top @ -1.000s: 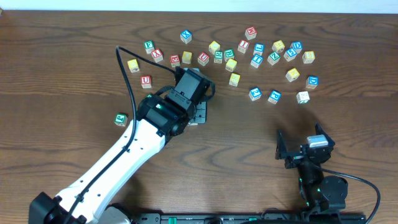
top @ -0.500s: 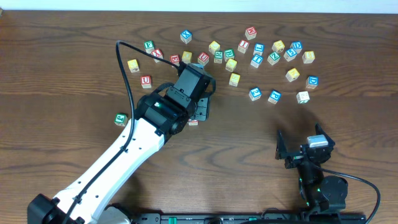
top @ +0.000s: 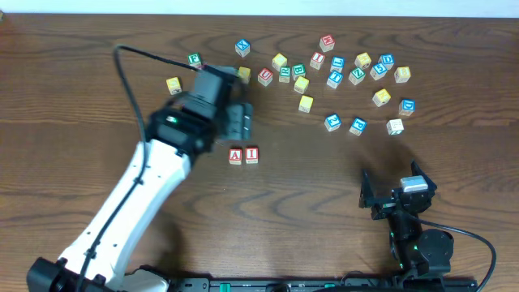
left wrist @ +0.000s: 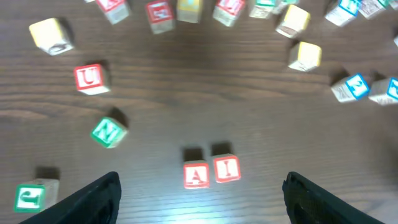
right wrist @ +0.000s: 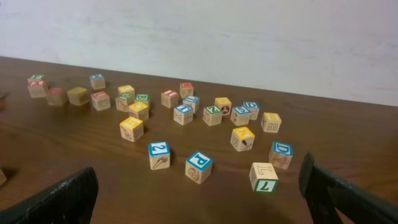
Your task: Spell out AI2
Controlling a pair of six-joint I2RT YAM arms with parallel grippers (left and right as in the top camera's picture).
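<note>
Spread wide, the left gripper (top: 238,122) hangs left of centre in the overhead view, at the end of a white arm that runs up from the lower left corner. Its black fingers (left wrist: 93,199) sit at the two lower corners of the left wrist view with nothing between them (released, holding no cube). Directly below it in the overhead frame, the small wooden cube with a red A (top: 235,155) on a pale, red-bordered face rests on the dark brown wooden table (top: 49,162). The matching wooden cube with a red I (top: 251,154) stands just beside it on the right, and both letters read upright.

The wooden cube with a blue 2 (top: 332,122) on a pale, blue-bordered face lies well apart from that pair, right of centre, at the lower edge of the loose scatter of lettered cubes (top: 301,83) along the top of the frame. A cube with a blue P (right wrist: 199,167) is next to it.

Low in the right part of the overhead frame, the right gripper (top: 389,195) is also parted fully and empty, near no cube.
</note>
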